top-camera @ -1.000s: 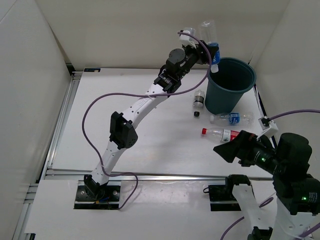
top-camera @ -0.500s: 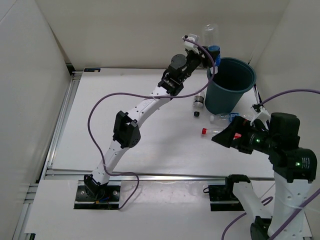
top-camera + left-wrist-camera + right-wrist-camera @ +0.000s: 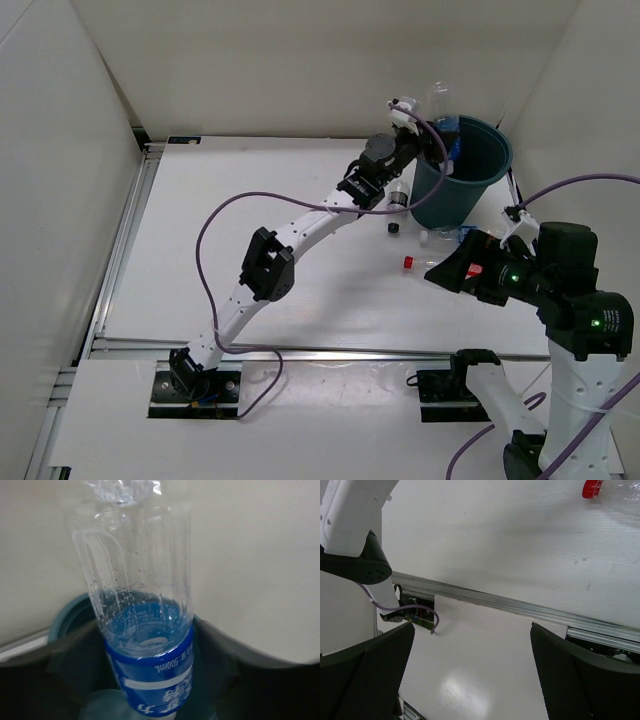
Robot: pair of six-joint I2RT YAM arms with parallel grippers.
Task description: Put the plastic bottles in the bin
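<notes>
Left tool: your fingers are opening, one on each side of the blue label of a clear bottle, and I judge that it is being let go, though it still hangs in the air with nothing under it. You carry it inverted, base up and neck down, so the narrow end enters first. Directly below the tool is the open mouth of the bin; its teal rim shows behind the left finger in the wrist view. The lower part of the bottle is already at or just inside that rim. I judge the step in hand to be the release, and it calls only for the fingers to part. The risk is that the bottle catches the near rim and tips outward.

Below and behind the left tool, on the worktop, a dark-labelled bottle lies just beside the bin wall, with a small black cap near it.

Right tool: your fingers stand wide with nothing between them. It hovers above the worktop, angled down. The red-capped bottle lies ahead of it and to its right, well apart from both fingers. I judge that you are staging it for the next pick.
</notes>
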